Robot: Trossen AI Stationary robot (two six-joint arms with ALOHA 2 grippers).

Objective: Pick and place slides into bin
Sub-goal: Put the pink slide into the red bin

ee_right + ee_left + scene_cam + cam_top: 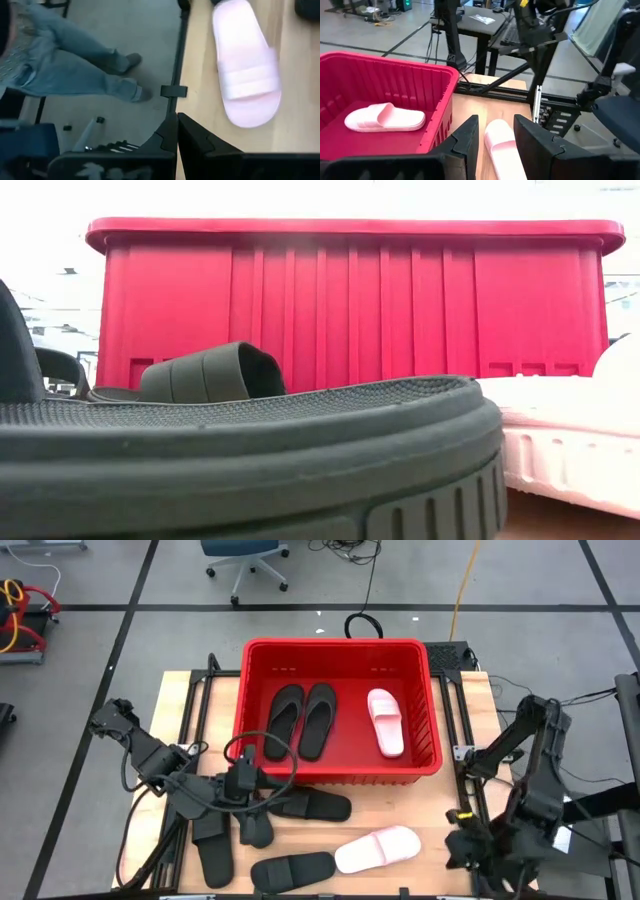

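Note:
The red bin [432, 710] stands at the table's far middle and holds two black slides [302, 720] and a pale pink slide [385, 722]. Several black slides [310, 806] lie flat on the table near the bin's near wall, with one pink slide [377, 848] to their right. My left gripper [258, 780] hovers open above the black slides and points toward the table's right; nothing is between its fingers [470, 137]. My right gripper [468, 848] hangs shut and empty at the table's near right edge, just right of the pink slide [247, 65].
A person's legs in jeans [75, 60] stand on the floor beside the table's right edge. In the low view a black slide [250, 450] fills the foreground before the bin's wall [350, 300]. An office chair [245, 560] stands beyond the table.

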